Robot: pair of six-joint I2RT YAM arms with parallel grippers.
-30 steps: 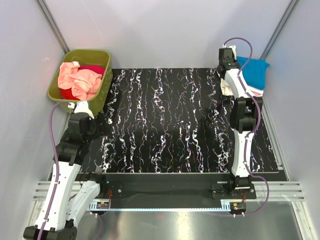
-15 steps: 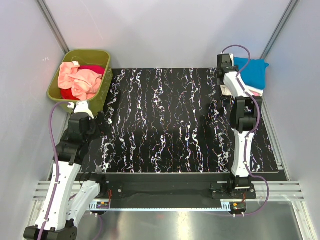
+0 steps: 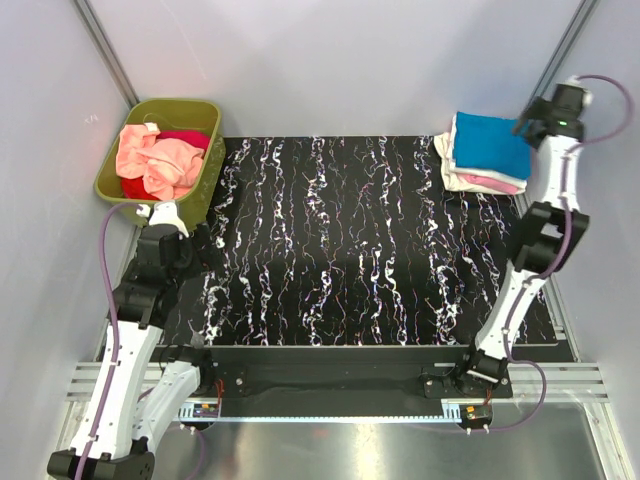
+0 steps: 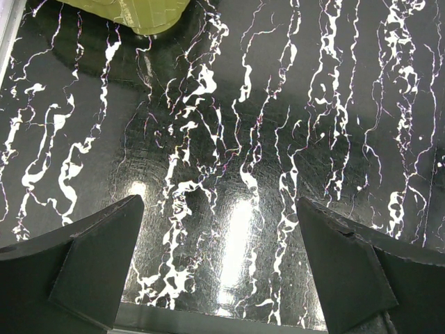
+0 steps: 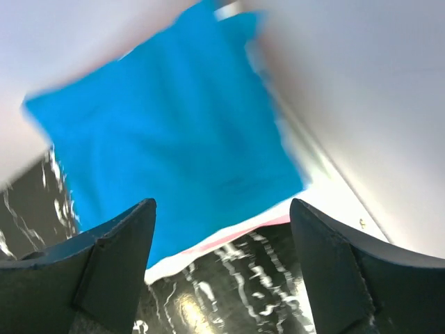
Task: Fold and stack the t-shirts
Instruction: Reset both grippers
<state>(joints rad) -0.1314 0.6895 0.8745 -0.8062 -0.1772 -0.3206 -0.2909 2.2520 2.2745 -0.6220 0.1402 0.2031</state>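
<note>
Olive-green tub (image 3: 204, 188) holds crumpled peach and red t-shirts (image 3: 152, 160).

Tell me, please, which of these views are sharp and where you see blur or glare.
Right wrist: motion blur smears the blue shirt and softens its edges; left wrist: sharp, with bright lamp glare on the glossy table; top external: sharp except for the motion-blurred right gripper and wrist, and evenly lit, with only soft shadows.

One olive-green plastic tub (image 3: 203, 190) holds at least two crumpled cloth t-shirts (image 3: 155, 160), peach and red. Right of it, three folded t-shirts (image 3: 488, 148) stacked.
</note>
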